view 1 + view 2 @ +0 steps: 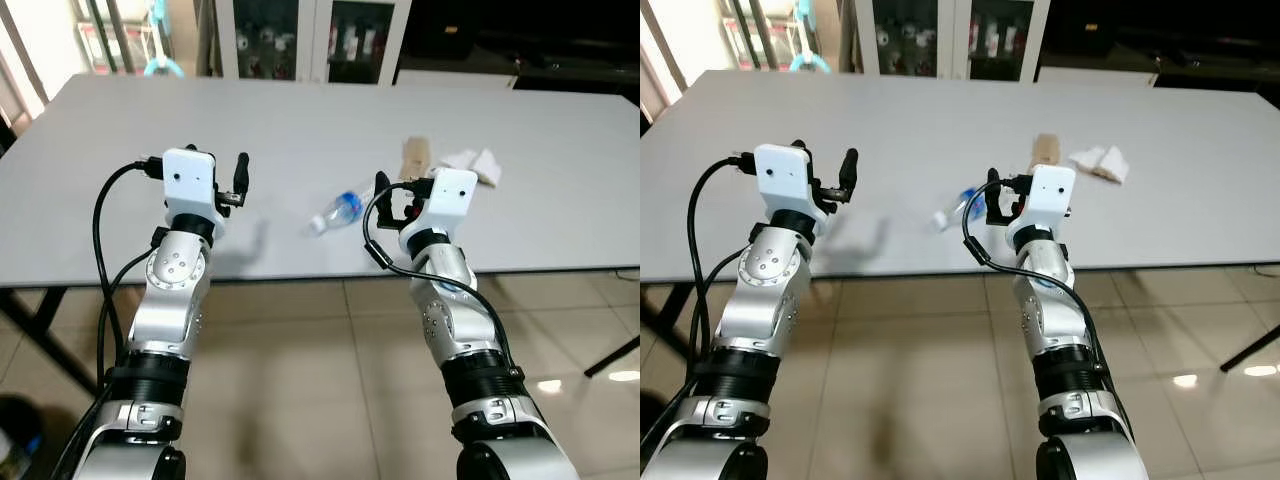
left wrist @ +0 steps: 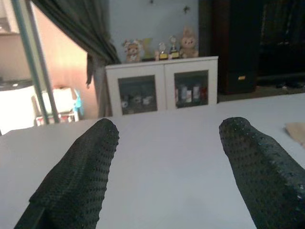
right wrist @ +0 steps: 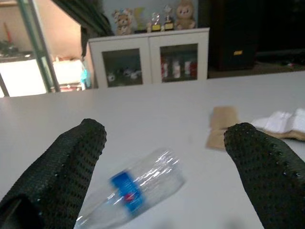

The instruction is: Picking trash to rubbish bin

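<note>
On the table (image 1: 300, 130): clear plastic bottle (image 1: 336, 211) lay on its side near the front edge.
Right gripper (image 3: 164, 157): fingers spread wide, hovering just short of the bottle.
Left gripper (image 2: 164, 152): fingers apart, nothing between them, over bare tabletop.
Farther back: brown paper (image 1: 415, 158) beside crumpled white tissue (image 1: 472, 164).

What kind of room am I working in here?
Probably a meeting or dining room in a home: a long grey table on a tiled floor, and a white glass-door cabinet topped with stuffed toys.
</note>
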